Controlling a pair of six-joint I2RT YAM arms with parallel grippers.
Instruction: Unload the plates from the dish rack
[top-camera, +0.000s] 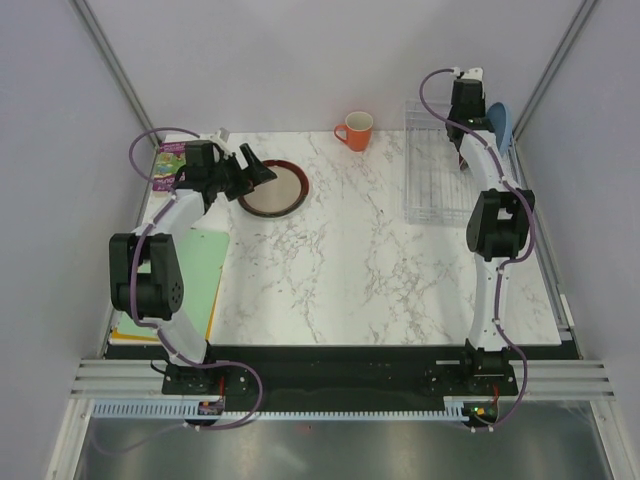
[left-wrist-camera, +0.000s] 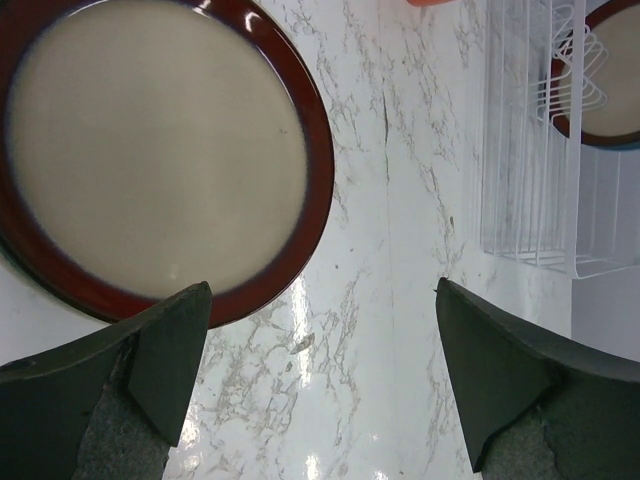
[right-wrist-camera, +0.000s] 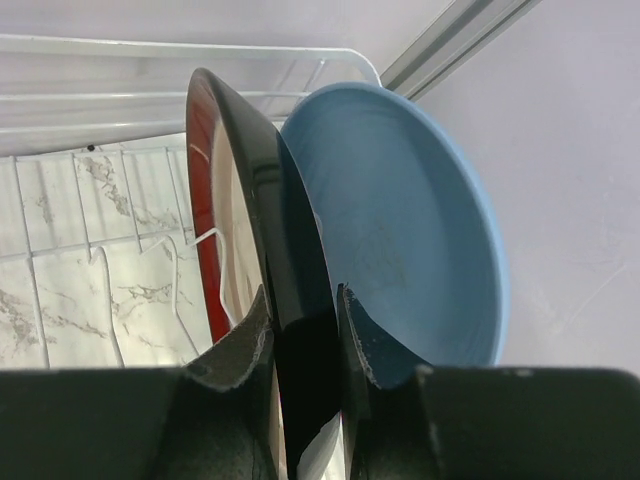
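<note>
A cream plate with a dark red rim (top-camera: 272, 187) lies flat on the marble table at the back left. My left gripper (top-camera: 258, 170) hovers at its near edge, open and empty (left-wrist-camera: 320, 288), with that plate (left-wrist-camera: 150, 150) just ahead of the left finger. The white wire dish rack (top-camera: 435, 175) stands at the back right. In it a second red-rimmed plate (right-wrist-camera: 225, 200) stands on edge with a light blue plate (right-wrist-camera: 410, 230) right behind it. My right gripper (right-wrist-camera: 303, 310) is shut on the rim of the red-rimmed plate, one finger on each face.
An orange mug (top-camera: 355, 130) stands at the back centre, left of the rack. A green mat (top-camera: 195, 270) and a colourful packet (top-camera: 172, 160) lie along the table's left edge. Enclosure walls stand close behind the rack.
</note>
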